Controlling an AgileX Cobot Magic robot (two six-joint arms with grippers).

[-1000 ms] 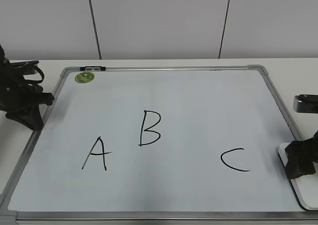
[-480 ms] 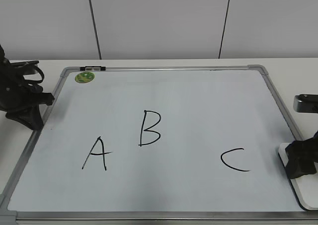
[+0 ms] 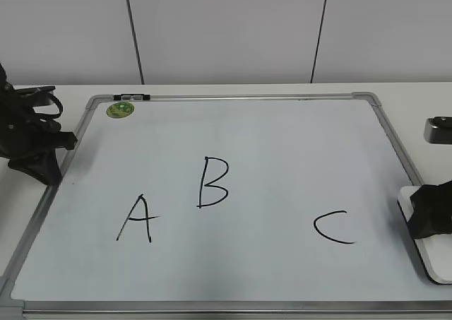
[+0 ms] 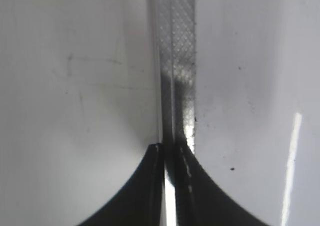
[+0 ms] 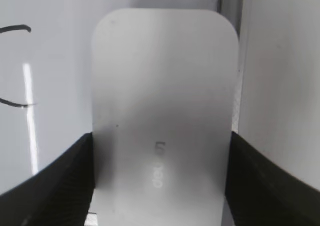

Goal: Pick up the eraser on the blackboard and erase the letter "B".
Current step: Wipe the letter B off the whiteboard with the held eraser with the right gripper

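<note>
The eraser [image 5: 162,121] lies at the blackboard's [image 3: 282,143] right edge, over the frame, right of the "C" [image 3: 333,227]. It is bracketed by the right gripper [image 5: 160,176], fingers pressed to its long sides for lifting. The left gripper [image 4: 172,151] is parked, pressed together, over the left frame. The letter "B" [image 3: 212,182] is unerased. Versus earlier, the right gripper is slightly higher, the eraser with it.

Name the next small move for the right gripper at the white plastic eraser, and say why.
Probably lift. The right gripper has its black fingers against both long sides of the smooth white rounded-oblong plastic eraser, which lies at the right edge of the silver-framed white board. The black marker letter "B" is untouched.
</note>
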